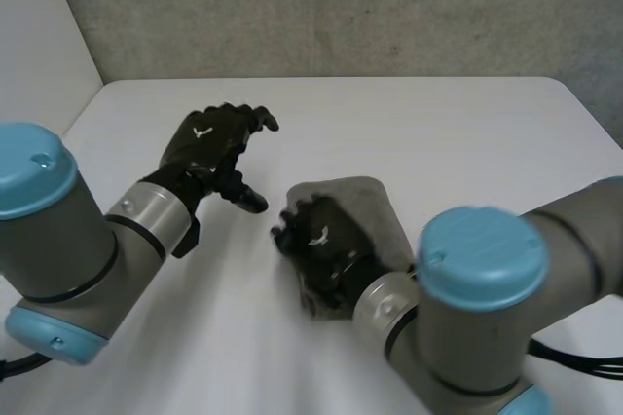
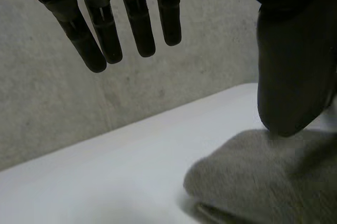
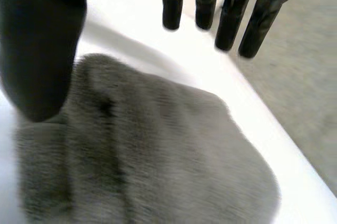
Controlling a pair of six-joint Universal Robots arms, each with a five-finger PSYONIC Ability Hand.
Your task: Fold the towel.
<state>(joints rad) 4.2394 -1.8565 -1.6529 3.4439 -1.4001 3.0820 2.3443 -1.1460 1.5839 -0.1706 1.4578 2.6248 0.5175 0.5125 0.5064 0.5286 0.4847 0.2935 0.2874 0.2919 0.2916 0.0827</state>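
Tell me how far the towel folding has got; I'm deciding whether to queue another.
Not done yet: the towel lies as a small folded bundle on the table. In hand: nothing gripped; the right hand is open above it, the left hand open beside it. Left: some more handling of the towel.

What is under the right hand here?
The folded grey towel, lying on the white table; the right hand is open over it. In the head view the hand covers part of the towel.
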